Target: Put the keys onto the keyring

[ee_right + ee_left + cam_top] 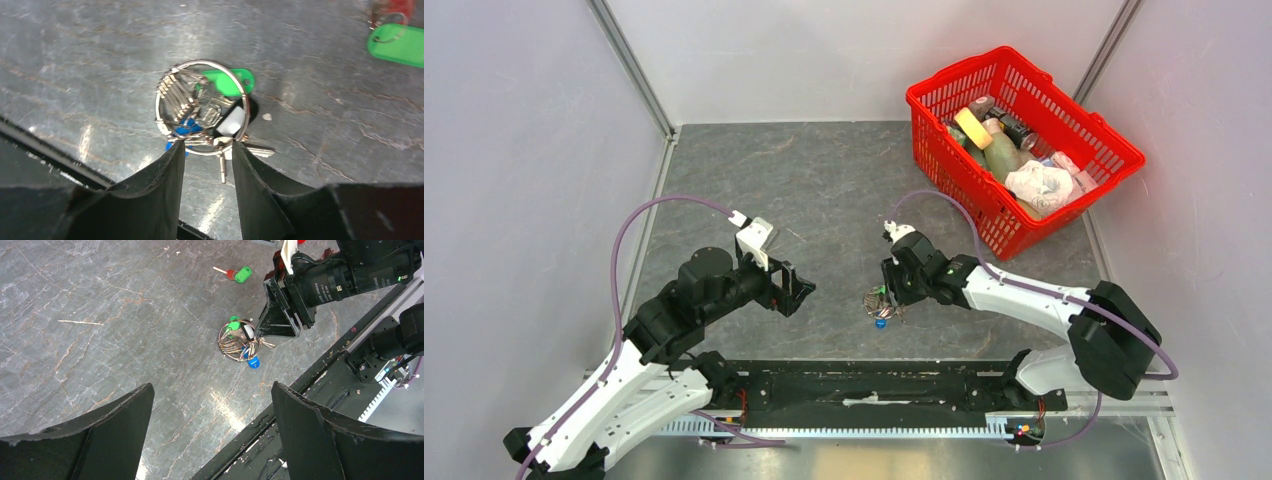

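The keyring (206, 61), a thin silver wire ring, lies flat on the grey table with a bunch of keys (186, 129) on it: a green head (227, 82), a blue head and a white tag (231, 121). The bunch also shows in the top view (880, 305) and the left wrist view (239, 340). My right gripper (207, 143) is down at the ring's right side, jaws narrowly apart, a key shaft between them. A loose green key (395, 42) lies apart, also in the left wrist view (243, 274). My left gripper (796, 288) is open and empty, left of the bunch.
A red basket (1024, 60) with bottles, tape and crumpled paper stands at the back right. The black base rail (874, 385) runs along the near edge. A small red piece (390, 7) sits by the loose green key.
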`<action>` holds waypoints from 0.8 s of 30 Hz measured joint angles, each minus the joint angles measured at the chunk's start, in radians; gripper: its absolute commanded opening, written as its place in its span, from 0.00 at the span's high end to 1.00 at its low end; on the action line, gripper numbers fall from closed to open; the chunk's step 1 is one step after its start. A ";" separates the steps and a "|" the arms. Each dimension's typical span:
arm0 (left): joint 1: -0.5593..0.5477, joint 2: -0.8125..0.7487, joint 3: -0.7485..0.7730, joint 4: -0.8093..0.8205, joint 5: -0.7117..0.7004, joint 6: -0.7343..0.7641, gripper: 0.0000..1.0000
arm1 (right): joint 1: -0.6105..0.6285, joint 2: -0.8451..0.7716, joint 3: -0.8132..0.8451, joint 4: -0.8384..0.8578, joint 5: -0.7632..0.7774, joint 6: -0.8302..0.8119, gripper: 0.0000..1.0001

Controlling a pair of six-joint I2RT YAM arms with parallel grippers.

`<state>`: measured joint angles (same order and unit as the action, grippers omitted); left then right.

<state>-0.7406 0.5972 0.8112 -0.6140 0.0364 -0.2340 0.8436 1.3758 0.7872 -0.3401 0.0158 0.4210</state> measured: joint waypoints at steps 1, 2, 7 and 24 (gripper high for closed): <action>0.000 0.000 0.000 0.000 0.000 0.000 0.06 | -0.003 0.000 -0.004 0.000 0.021 0.015 0.52; 0.000 0.000 0.000 0.000 0.000 0.000 0.06 | -0.005 0.000 -0.009 -0.001 0.040 0.032 0.52; 0.000 0.000 0.000 0.000 0.001 0.000 0.06 | -0.016 0.020 -0.026 -0.005 0.091 0.090 0.52; 0.000 0.000 0.000 0.000 0.003 0.000 0.06 | -0.026 0.105 -0.050 0.036 0.090 0.178 0.91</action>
<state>-0.7406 0.5972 0.8112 -0.6140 0.0399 -0.2340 0.8181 1.4811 0.7368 -0.3038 0.1059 0.5991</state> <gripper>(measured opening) 0.938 0.242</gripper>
